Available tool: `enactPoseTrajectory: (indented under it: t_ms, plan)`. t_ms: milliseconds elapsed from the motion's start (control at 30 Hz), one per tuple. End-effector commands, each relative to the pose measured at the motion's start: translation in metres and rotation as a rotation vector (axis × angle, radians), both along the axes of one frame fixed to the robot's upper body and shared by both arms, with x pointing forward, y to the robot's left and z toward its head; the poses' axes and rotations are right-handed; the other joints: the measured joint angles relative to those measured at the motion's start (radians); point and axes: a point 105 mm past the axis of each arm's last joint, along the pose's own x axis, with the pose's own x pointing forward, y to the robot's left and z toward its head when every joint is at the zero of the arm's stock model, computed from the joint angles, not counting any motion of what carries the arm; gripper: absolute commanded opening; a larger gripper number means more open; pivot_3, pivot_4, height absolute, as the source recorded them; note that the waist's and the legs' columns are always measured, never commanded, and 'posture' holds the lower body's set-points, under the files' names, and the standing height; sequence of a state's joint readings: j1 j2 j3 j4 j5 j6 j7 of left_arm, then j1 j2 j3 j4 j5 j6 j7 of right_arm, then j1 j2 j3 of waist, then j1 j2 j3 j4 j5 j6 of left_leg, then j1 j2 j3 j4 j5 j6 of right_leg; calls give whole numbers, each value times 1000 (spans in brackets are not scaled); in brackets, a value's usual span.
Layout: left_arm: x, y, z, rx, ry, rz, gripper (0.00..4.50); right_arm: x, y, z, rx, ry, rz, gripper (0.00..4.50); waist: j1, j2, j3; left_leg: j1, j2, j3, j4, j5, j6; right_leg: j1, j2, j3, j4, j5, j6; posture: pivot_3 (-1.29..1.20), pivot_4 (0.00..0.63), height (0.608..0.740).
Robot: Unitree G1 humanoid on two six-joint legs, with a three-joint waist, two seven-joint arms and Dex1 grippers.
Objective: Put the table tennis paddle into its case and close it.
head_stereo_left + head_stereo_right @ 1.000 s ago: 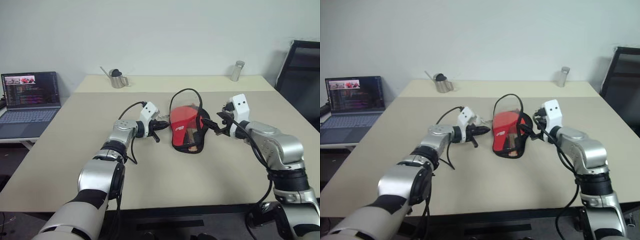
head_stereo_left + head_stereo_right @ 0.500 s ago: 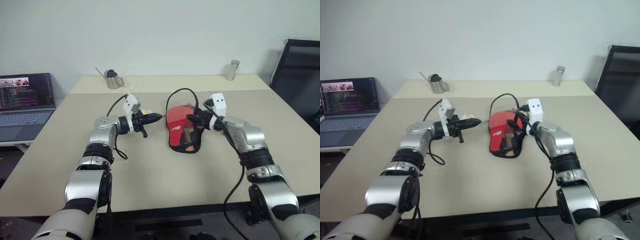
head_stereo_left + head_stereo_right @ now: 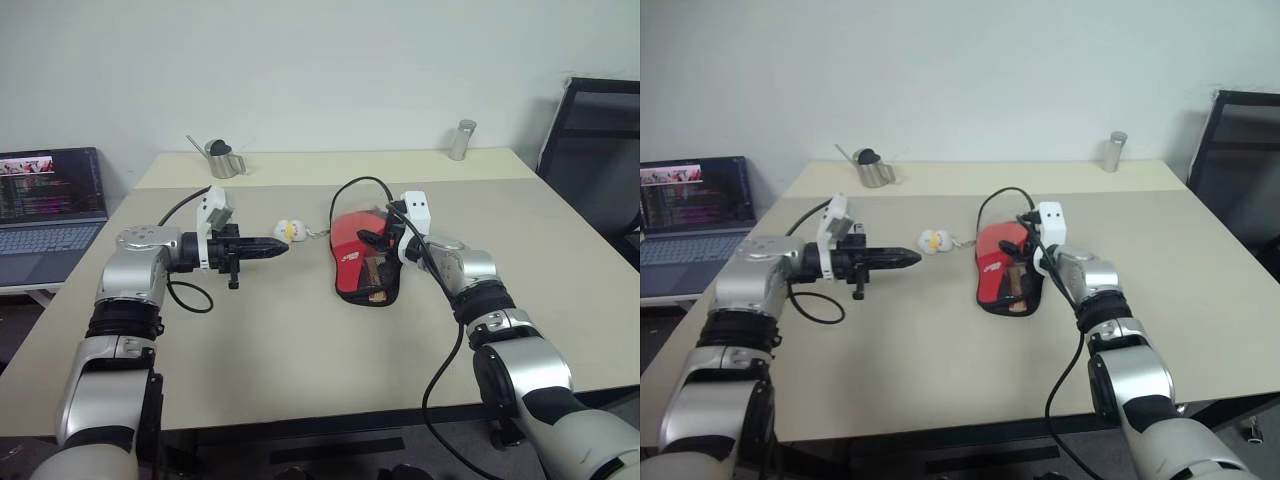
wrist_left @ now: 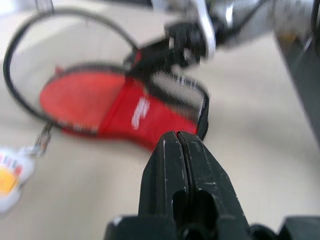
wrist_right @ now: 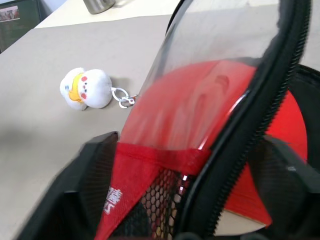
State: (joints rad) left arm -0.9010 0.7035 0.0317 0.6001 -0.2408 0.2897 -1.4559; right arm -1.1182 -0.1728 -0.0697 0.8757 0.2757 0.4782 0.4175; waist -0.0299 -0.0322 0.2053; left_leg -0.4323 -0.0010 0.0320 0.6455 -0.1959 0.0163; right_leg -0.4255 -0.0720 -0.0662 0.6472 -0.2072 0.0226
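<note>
The case [image 3: 350,258] lies mid-table, red side with white logo and mesh up, its black zipper edge [image 3: 362,185] arching open above it. Inside lies the table tennis paddle [image 5: 282,125], its red face showing and its handle dim behind the mesh. My right gripper [image 3: 373,240] is at the case's right side, open, its fingers [image 5: 97,185] standing either side of the zipper edge and red flap. Well to the left of the case, my left gripper [image 3: 283,243] hovers shut and empty, pointing toward it; its fingers [image 4: 177,150] are pressed together.
A small white plush keychain [image 3: 288,230] lies just left of the case. A metal pitcher [image 3: 222,158] and a metal cylinder [image 3: 461,140] stand at the table's far edge. A laptop [image 3: 50,200] sits on a side table at left, and a black chair [image 3: 595,140] stands at right.
My left gripper has drawn back to the left, away from the case, uncovering the plush keychain. My right gripper has moved in onto the case's edge. The camera has shifted.
</note>
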Motion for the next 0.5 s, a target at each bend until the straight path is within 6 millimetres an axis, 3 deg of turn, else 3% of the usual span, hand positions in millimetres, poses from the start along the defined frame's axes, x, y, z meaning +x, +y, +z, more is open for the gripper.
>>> enactPoseTrajectory:
  t_ms: [33,300,500]
  plan:
    - [-2,1,10,35,-55,-14,0,5,-1,19,31,-47,-35,2866,2,0,0,0,0,0,0,0,0,0,0,0,0,0,0,0,150,740]
    - [-5,0,3,50,-51,-18,0,6,-13,2,8,14,-140,147,-1,0,0,0,0,0,0,0,0,0,0,1,0,0,0,0,150,740]
    - [-5,1,-3,71,-43,-14,0,1,-40,-7,-37,45,-218,16,5,0,0,0,0,0,0,0,0,0,-1,1,0,0,0,0,150,740]
